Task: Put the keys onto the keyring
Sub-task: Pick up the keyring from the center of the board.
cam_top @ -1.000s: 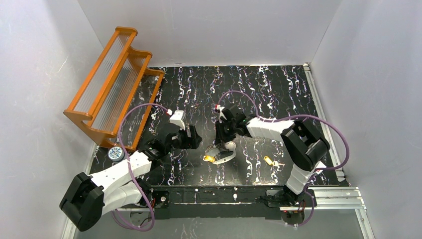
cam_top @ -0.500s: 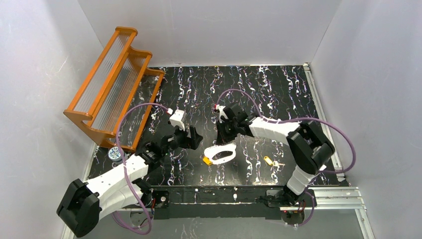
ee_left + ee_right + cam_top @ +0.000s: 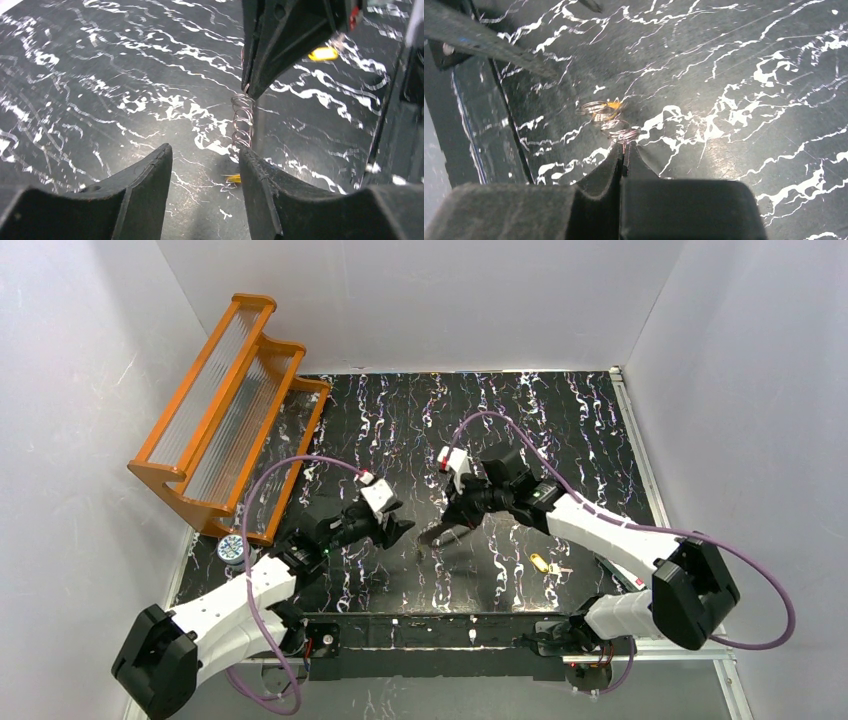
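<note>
My right gripper (image 3: 624,148) is shut on the keyring (image 3: 608,119), pinching its upper end. The keyring (image 3: 243,121) hangs edge-on below the right gripper (image 3: 250,91), looking like a thin wire coil over the dark mat. One key (image 3: 232,177) shows its yellow head at the ring's lower end; whether it is threaded on, I cannot tell. The same key (image 3: 613,105) sits at the ring's far end in the right wrist view. A second key (image 3: 541,563) lies loose on the mat to the right. My left gripper (image 3: 205,150) is open just left of the ring, with nothing between its fingers.
An orange slatted rack (image 3: 225,410) leans at the back left, with a small round tin (image 3: 232,548) at its foot. A metal rail (image 3: 640,625) runs along the near right edge. White walls close in the mat on three sides.
The right gripper has shut on the keyring and lifted it off the mat, turning it edge-on. The left gripper has moved right toward the ring and its jaws have narrowed.
</note>
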`<state>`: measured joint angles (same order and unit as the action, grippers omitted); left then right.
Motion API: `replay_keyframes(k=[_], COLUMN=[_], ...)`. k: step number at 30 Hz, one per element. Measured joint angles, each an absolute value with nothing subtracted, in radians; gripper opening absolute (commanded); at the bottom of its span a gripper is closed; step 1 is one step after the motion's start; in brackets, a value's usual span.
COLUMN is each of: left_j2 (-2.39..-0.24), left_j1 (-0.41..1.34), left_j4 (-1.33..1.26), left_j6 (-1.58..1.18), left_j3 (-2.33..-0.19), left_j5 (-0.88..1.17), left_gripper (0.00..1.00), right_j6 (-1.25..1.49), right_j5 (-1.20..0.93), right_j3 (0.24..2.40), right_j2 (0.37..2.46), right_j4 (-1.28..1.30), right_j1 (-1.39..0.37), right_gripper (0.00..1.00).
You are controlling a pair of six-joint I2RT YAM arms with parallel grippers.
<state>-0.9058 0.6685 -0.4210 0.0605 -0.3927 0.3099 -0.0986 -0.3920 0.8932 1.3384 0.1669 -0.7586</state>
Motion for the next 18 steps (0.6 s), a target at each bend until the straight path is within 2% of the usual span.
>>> replay_keyframes(k=[9,15,18], left_j2=[-1.012,-1.025,-1.025], left_j1=[0.673,0.712,0.734], left_j4=[-0.467,-0.498,-0.516], left_j6=[0.245,0.292,0.306], left_j3=[-0.403,-0.408,-0.408], left_j5=[0.544,0.595,0.602], left_gripper=[0.52,0.52,0.48], right_j6=[-0.336,-0.438,-0.465], right_j5=[-0.589,-0.664,-0.68], right_j3=[0.795,0.783,0.772], right_j2=[1.247,1.226,1.225], right_j4=[0.147,0.144,0.138], right_j1=[-0.758,-0.758,-0.758], right_gripper=[0.01,0.01,0.01])
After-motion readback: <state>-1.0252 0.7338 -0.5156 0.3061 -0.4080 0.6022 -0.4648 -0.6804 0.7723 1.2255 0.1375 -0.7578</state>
